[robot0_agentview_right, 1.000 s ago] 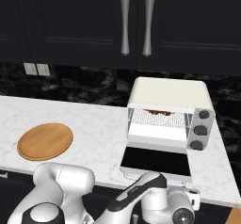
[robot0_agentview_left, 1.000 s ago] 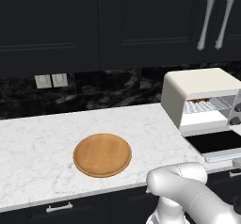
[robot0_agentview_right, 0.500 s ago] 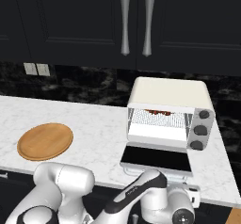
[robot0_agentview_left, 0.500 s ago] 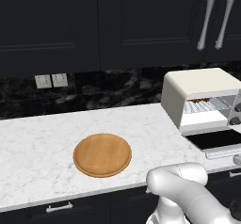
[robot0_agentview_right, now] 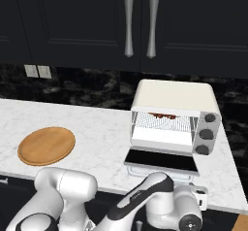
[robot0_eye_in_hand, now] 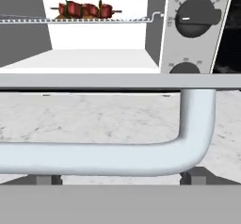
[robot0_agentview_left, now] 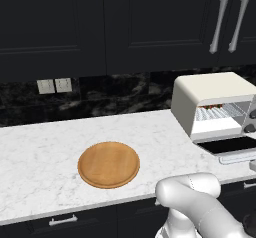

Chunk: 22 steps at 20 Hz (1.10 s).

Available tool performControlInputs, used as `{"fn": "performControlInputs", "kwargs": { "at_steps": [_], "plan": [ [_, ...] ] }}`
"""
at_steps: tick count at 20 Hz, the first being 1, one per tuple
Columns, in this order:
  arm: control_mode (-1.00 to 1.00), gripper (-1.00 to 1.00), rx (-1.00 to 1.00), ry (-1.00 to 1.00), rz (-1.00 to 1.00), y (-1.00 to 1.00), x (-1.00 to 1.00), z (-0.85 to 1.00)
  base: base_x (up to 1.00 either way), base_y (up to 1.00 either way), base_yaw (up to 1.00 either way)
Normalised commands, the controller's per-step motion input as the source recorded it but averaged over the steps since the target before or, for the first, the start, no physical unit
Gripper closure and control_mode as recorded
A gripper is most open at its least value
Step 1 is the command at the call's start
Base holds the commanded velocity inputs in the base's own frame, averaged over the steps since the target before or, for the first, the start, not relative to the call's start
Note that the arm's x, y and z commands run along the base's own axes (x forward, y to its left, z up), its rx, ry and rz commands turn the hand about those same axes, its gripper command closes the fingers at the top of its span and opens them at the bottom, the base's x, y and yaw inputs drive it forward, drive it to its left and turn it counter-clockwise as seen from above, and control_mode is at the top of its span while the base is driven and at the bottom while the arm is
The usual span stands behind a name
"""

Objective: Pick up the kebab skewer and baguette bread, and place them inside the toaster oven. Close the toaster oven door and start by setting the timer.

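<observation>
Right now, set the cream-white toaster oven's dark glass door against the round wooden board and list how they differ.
1. The dark glass door is rectangular; the round wooden board is a disc.
2. The door is glossy black with a silver bar handle; the board is plain orange-brown wood.
3. The door hangs open, hinged to the cream-white toaster oven; the board lies loose.

Only the board lies flat on the white marble counter.

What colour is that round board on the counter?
The round board is a warm orange-brown wood tone, seen best in the left base view.
</observation>
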Motion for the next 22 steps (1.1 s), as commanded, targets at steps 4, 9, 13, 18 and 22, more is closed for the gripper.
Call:
{"fn": "performControlInputs", "kwargs": {
  "at_steps": [4,9,13,18,22],
  "plan": [
    [-1.00,-1.00,0.01,-0.05,0.00,0.05,0.31,0.43,0.00,0.00,0.00],
    [-1.00,-1.00,0.00,-0.05,0.00,0.11,0.36,0.45,0.00,0.00,0.00],
    [-1.00,-1.00,0.00,-0.07,0.00,0.25,0.37,0.48,0.00,0.00,0.00],
    [-1.00,-1.00,0.00,-0.09,0.00,0.38,0.37,0.47,0.00,0.00,0.00],
    [-1.00,-1.00,0.00,-0.08,0.00,0.41,0.41,0.46,0.00,0.00,0.00]
  ]
}}
